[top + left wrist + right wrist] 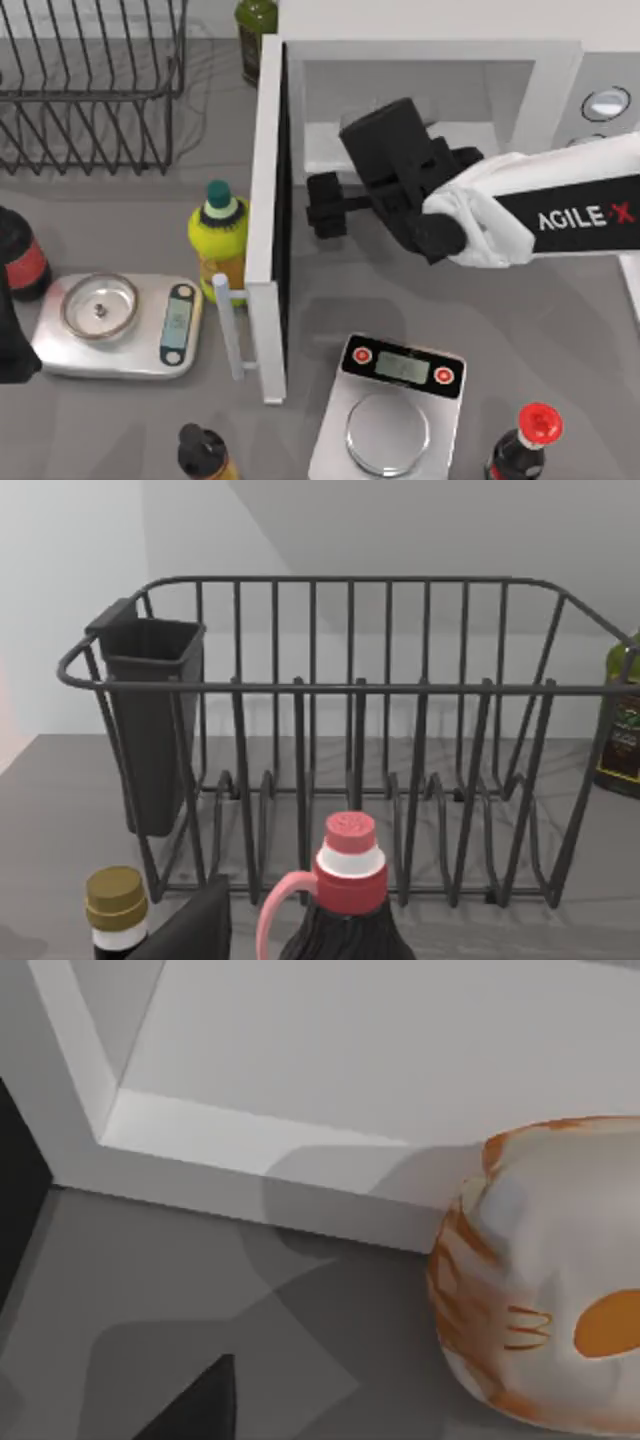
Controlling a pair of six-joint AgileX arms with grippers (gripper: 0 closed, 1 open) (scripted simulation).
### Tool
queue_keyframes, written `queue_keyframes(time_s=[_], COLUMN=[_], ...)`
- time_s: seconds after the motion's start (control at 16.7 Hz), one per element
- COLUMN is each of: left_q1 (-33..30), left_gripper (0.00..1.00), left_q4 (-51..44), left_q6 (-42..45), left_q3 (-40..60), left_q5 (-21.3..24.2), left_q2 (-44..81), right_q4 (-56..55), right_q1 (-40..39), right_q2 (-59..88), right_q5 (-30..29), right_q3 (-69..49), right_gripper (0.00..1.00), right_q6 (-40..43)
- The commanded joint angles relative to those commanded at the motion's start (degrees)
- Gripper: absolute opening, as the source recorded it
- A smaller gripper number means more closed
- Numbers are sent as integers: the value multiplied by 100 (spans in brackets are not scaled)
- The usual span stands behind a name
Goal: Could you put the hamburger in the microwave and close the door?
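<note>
Cream-tan, orange-patched hamburger (545, 1280) before open microwave (330, 1080)

A white box microwave (560, 70) is standing at the far right of the grey bench (120, 215). Its white-framed door (268, 220) is hanging open, reaching toward the near side. The right arm's black end effector (325, 205) is hovering just before the cavity, and the cream-tan hamburger (540, 1290) is sitting by the cavity's sill. A yellow plastic bottle (220, 240) is standing just left of the door. A steel kitchen scale (120, 325) is lying farther left, and a second one (390, 415) near, right of the door. A black wire dish rack (90, 90) is occupying the far left.
</note>
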State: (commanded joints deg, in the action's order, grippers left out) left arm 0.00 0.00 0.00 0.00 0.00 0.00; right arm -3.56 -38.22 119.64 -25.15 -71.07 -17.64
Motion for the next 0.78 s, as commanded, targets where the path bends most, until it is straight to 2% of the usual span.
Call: queue_keyframes(time_s=[0.36, 0.78], left_q1=[0, 0], left_gripper=[100, 100], left_q4=[0, 0], left_q6=[0, 0], left_q3=[0, 0], left_q5=[0, 0], left_q2=[0, 0], right_q4=[-489, -734], right_q1=[-589, -900], right_q2=[-880, -882], right_q5=[-192, -327], right_q3=[1361, 1705], right_gripper=[100, 100], right_q6=[-292, -241])
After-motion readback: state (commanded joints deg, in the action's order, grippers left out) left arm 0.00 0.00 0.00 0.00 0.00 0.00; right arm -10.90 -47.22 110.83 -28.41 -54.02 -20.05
